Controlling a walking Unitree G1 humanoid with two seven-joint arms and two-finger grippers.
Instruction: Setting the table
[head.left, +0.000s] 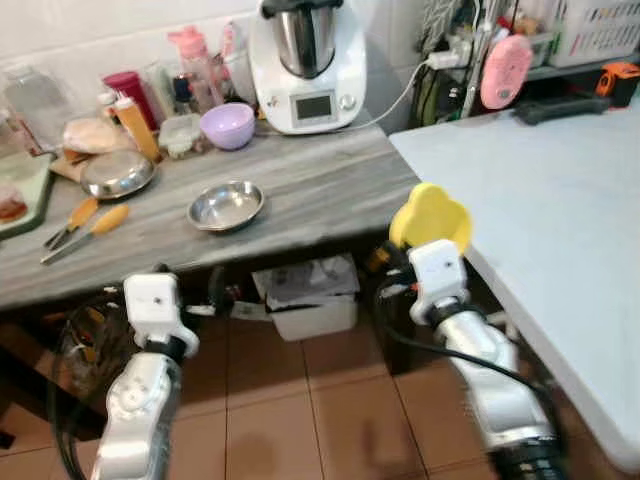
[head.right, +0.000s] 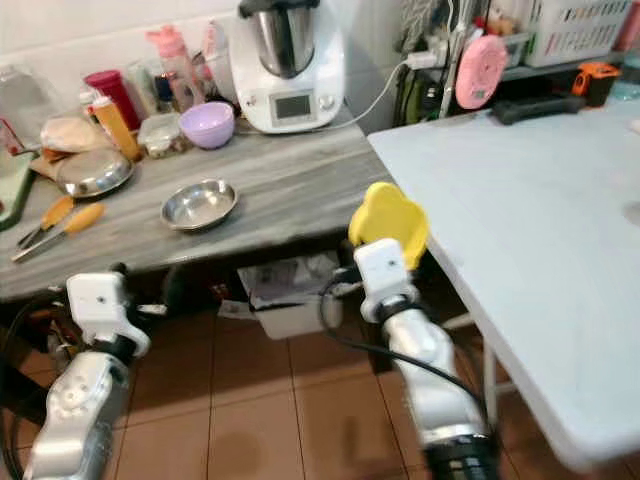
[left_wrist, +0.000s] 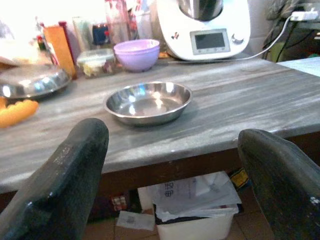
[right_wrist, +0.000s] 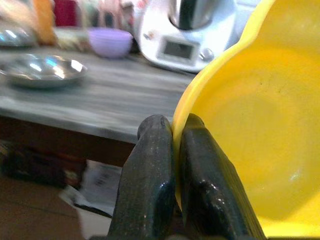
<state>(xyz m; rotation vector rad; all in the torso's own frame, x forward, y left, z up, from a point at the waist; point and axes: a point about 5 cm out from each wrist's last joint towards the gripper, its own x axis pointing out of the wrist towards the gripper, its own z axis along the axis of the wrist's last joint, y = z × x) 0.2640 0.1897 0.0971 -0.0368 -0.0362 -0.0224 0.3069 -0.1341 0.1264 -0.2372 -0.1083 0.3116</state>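
A: Near the middle of the frame, the right claw (head.left: 432, 238) is closed on the rim of the yellow bowl (head.left: 430, 215), just beside the corner of the white desk (head.left: 560, 200).

B: And the left claw (left_wrist: 172, 165)?

A: It is wide open and holds nothing, low before the grey desk (head.left: 300, 190), facing the steel bowl (left_wrist: 148, 101).

B: What can go wrong?

A: I think the thin rim grip may slip, or the bowl may knock the desk corner when lifted across.
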